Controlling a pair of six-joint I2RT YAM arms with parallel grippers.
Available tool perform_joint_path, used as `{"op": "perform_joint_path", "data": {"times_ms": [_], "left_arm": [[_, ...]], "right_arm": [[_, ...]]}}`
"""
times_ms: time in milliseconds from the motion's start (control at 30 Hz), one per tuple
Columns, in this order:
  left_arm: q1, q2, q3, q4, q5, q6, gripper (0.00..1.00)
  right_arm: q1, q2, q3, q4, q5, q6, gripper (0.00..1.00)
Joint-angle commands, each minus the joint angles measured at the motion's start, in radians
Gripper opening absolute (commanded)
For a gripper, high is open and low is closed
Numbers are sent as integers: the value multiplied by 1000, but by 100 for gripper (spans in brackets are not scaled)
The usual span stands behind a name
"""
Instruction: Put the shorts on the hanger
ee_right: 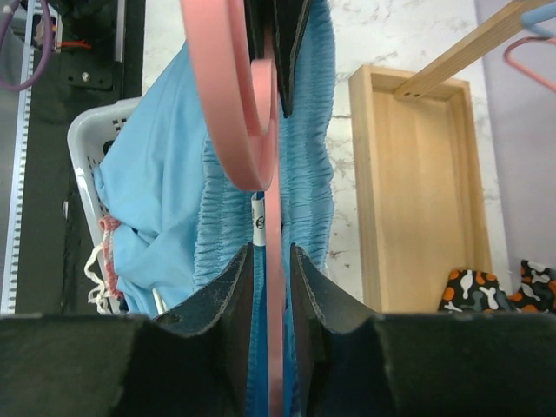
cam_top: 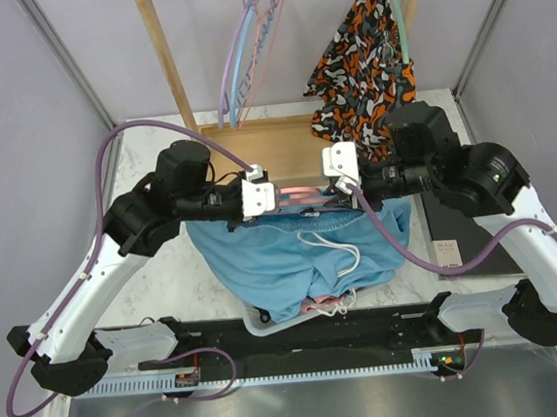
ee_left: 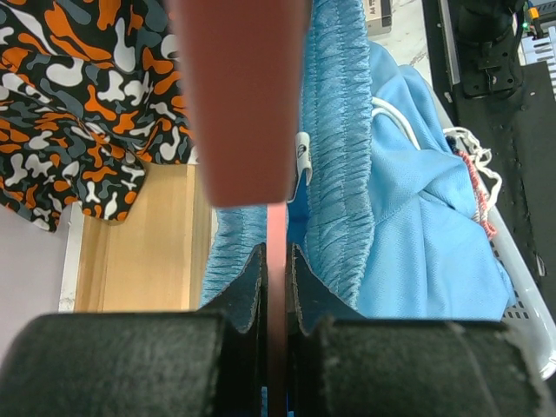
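Note:
The pink hanger [cam_top: 302, 196] is held level between my two grippers above the white basket [cam_top: 258, 320]. The sky-blue shorts [cam_top: 283, 262] hang around it by the waistband, their white drawstring [cam_top: 338, 247] dangling in front. My left gripper [cam_top: 276, 201] is shut on the hanger's bar from the left; in the left wrist view [ee_left: 276, 254] the pink bar [ee_left: 243, 104] runs between the jaws, waistband [ee_left: 339, 174] beside it. My right gripper [cam_top: 328, 192] is partly open around the bar from the right [ee_right: 271, 254], with the hook [ee_right: 248, 130] and the shorts [ee_right: 156, 174] ahead.
A wooden rack [cam_top: 162, 53] stands at the back on a wooden base [cam_top: 253, 138]. Lilac, blue and pink hangers [cam_top: 250, 45] hang on its rail. An orange-black-white patterned garment [cam_top: 363, 60] hangs on a mint-green hanger [cam_top: 397, 3] at the right. A dark flat thing [cam_top: 465, 241] lies at the right.

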Motion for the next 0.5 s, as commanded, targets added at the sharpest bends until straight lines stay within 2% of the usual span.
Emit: {"op": "perform_joint_path", "data": {"times_ms": [0, 133, 233, 333, 400, 467], "left_arm": [[3, -10, 52, 53, 48, 41, 2], [3, -9, 52, 58, 54, 39, 2], [3, -10, 56, 61, 61, 39, 2], [3, -7, 58, 62, 61, 35, 2], [3, -7, 53, 70, 54, 0, 3], [1, -36, 44, 128, 48, -49, 13]], "right_arm": [[-2, 8, -37, -27, -27, -40, 30], [-2, 5, -76, -36, -11, -44, 35], [-3, 4, -102, -30, 22, -40, 34], [-2, 13, -84, -17, 31, 2, 0], [-2, 17, -50, 6, 72, 93, 0], [-2, 22, -21, 29, 114, 141, 0]]}}
